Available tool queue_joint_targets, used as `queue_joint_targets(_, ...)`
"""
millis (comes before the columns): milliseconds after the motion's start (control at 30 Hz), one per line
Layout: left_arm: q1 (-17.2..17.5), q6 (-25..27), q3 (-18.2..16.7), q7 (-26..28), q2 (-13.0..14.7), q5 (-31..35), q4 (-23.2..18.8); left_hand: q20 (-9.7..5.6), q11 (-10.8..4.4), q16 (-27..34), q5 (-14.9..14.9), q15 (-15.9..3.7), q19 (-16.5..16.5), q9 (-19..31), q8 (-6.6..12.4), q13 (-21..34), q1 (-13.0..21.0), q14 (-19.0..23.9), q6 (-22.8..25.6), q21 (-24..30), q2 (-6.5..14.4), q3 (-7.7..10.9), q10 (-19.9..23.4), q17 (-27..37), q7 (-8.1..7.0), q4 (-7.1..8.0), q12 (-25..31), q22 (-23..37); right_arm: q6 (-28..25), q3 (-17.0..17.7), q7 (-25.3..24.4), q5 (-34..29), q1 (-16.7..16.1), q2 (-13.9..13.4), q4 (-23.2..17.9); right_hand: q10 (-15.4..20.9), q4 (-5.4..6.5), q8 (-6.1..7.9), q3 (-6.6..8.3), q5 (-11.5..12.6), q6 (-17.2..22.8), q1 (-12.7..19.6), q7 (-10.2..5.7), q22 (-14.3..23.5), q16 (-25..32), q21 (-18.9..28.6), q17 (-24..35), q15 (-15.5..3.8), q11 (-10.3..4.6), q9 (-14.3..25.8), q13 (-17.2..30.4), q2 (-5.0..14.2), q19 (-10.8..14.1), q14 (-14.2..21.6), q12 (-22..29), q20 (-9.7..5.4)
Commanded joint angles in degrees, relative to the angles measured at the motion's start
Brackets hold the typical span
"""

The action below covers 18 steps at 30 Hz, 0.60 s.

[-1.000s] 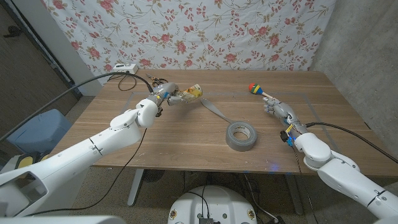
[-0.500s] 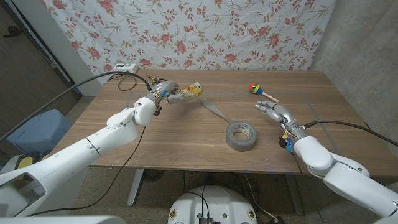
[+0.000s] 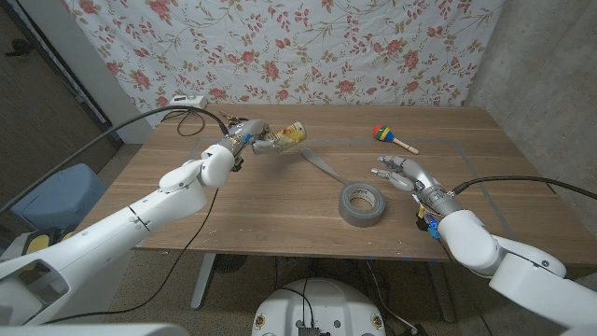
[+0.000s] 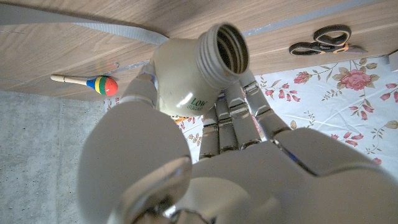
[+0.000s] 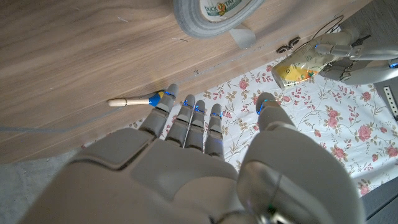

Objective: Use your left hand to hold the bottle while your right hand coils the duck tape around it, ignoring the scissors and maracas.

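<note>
Reaching toward the roll, the right hand [image 3: 403, 175] hovers with its fingers spread and nothing in it, just beside the grey roll of duct tape [image 3: 362, 203] lying flat on the wooden counter [image 3: 280, 215]. A strip of tape [image 3: 320, 165] runs from the roll to a free end short of the pale plastic bottle with a yellow label [image 3: 284, 138], which the left hand [image 3: 244, 136] grips above the counter's far left side, open threaded neck pointing back toward the left wrist. A sound next move would be lowering the right hand onto the roll's rim and lifting to bring the strip to the bottle. Beyond the right hand lies a small colourful maraca with a wooden handle [image 3: 393, 138], close enough to be knocked. Black-handled scissors [image 4: 328, 39] rest near the bottle, by the counter's far edge.
</note>
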Motion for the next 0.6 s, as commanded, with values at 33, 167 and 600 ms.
queue_joint_targets(33, 0.13, -0.18, -0.40, -0.32, -0.46, 0.72, -0.47, -0.11, -14.72, -0.18, 6.84, -9.86, -0.11, 0.27, 0.17, 8.17, 4.55, 3.58, 16.20, 0.50, 5.11, 10.36, 15.25, 0.31, -13.46, 10.68, -0.08, 0.10, -7.20, -1.50, 4.63, -3.71, 0.53, -3.77, -5.37, 0.11, 0.13, 0.42, 0.42, 0.38, 0.30, 0.86, -0.23, -0.03, -0.15, 0.09, 0.22, -0.12, -0.55, 0.33, 0.20, -0.29, 0.50, 0.12, -0.24, -0.02)
queue_joint_targets(167, -0.07, 0.03, -0.24, -0.73, -0.64, 1.00, -0.47, -0.13, -14.62, -0.43, 7.10, -9.86, -0.17, 0.32, 0.13, 8.21, 4.57, 3.61, 16.11, 0.60, 5.08, 10.34, 15.38, 0.44, -13.59, 10.78, -0.20, 0.09, -9.23, -2.83, 7.11, -3.72, 2.30, -4.87, -6.66, 1.37, 0.75, 0.55, 0.11, 0.51, 1.07, 1.78, -0.27, -0.01, 0.68, 0.30, 0.47, -0.63, -0.28, 0.36, 0.25, -1.05, 1.14, 1.88, 0.15, -0.36)
queue_joint_targets(600, -0.01, 0.33, -0.42, -0.77, -0.82, 1.53, -0.68, -0.16, -14.67, -1.05, 7.79, -9.91, -0.30, 0.30, 0.05, 8.77, 4.67, 3.85, 16.29, 0.91, 5.07, 10.29, 15.32, 0.84, -13.61, 11.06, -0.49, 0.06, -18.40, -10.59, 15.92, -4.45, 11.58, -8.93, -11.29, 2.03, 1.78, 0.54, -1.37, 0.46, 1.82, 0.63, -0.13, 0.04, 1.14, 0.53, 0.96, -0.97, -0.34, 0.38, 0.33, -2.65, 1.85, 2.39, 0.23, -0.66)
